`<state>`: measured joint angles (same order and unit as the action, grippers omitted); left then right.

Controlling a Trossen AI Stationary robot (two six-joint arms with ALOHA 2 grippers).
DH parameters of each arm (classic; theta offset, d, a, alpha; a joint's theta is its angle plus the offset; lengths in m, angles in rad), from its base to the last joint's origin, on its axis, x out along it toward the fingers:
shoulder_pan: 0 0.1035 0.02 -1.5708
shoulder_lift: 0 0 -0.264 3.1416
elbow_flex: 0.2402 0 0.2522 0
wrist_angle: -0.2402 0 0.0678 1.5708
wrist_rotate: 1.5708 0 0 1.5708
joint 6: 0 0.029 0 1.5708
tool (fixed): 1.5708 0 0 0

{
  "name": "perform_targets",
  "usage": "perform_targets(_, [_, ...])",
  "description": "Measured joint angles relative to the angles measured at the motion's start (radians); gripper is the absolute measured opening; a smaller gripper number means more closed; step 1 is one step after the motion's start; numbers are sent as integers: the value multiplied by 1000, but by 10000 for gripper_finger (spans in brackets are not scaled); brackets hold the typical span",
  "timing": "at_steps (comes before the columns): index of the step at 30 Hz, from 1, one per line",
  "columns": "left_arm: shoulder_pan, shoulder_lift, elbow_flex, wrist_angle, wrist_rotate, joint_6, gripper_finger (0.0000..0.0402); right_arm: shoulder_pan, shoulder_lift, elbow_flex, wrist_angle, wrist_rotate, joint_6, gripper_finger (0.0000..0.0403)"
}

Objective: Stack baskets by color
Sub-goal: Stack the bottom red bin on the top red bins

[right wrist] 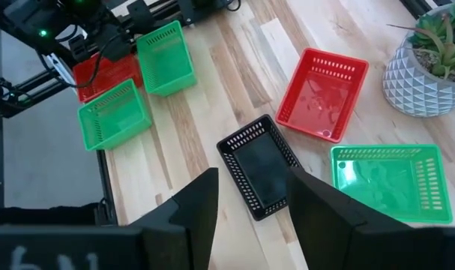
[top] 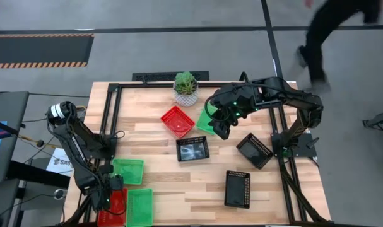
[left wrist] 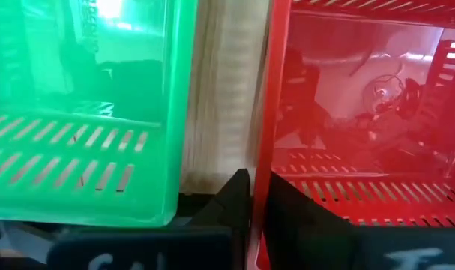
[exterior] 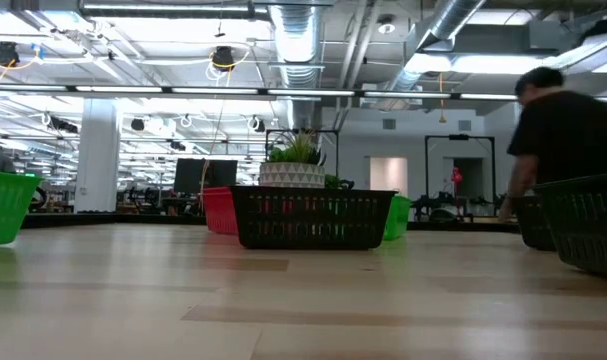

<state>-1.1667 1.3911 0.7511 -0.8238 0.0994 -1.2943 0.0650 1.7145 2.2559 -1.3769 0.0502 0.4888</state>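
My left gripper (top: 115, 187) points down at the table's near left corner, shut on a red basket (top: 110, 211). One green basket (top: 139, 207) lies right beside the red one and another (top: 129, 171) just beyond it. My right gripper (top: 221, 126) hangs open, high above mid-table, with nothing between its fingers (right wrist: 253, 180). Below it lie a black basket (right wrist: 258, 166), a second red basket (right wrist: 322, 91) and a third green basket (right wrist: 388, 180). Two more black baskets (top: 254, 150) (top: 237, 188) rest flat on the right half. My left gripper pinches the red basket's side wall (left wrist: 263, 150), the one facing a green basket (left wrist: 77, 105). One finger (left wrist: 238, 196) is outside the wall and the other inside the basket. The fingers come from above, pointing down. Whether the basket is off the table I cannot tell.
A small plant in a white pot (top: 185, 88) stands at the far edge. A person (top: 333, 31) moves on the floor beyond the far right corner. Bare wood shows in the near middle (top: 185, 195).
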Motion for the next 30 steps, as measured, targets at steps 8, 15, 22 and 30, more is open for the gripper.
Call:
perform_targets(8, [14, 0, 131, -149, 10, -3, 1, 0, 0, 0, 0, -1, -5, 172])
perform_targets(15, [31, 0, 296, -350, 27, -29, 0, 0, 0, 0, 0, -1, -26, 168])
perform_targets(22, [35, 0, 495, -488, -2, -111, 0, 0, 0, 0, 1, -1, -26, 168])
perform_targets(30, [102, 0, 700, -711, -238, -330, 0, 13, 0, 1, 1, 0, -8, 168])
